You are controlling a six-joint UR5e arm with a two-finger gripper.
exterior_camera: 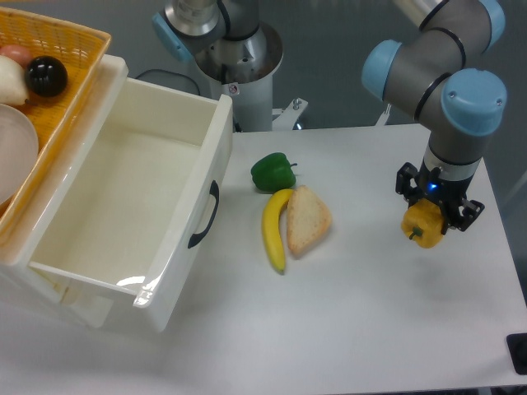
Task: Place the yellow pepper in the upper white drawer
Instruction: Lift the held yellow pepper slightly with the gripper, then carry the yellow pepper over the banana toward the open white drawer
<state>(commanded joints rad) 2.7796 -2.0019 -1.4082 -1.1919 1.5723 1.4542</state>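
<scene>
drawer [123, 197] left | banana [275, 230] beside bread [307, 219], centre | pepper [423, 224] in pincer [435, 216], right

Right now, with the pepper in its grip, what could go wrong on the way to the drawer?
The end effector holds the yellow pepper only near its top, so it might slip out. The path to the drawer passes over the green pepper, banana and bread; too low, it could knock them.

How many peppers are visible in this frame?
2. The green pepper lies on the table beside the banana's top end. The yellow pepper is in the gripper at the right. The basket may hide more.
</scene>
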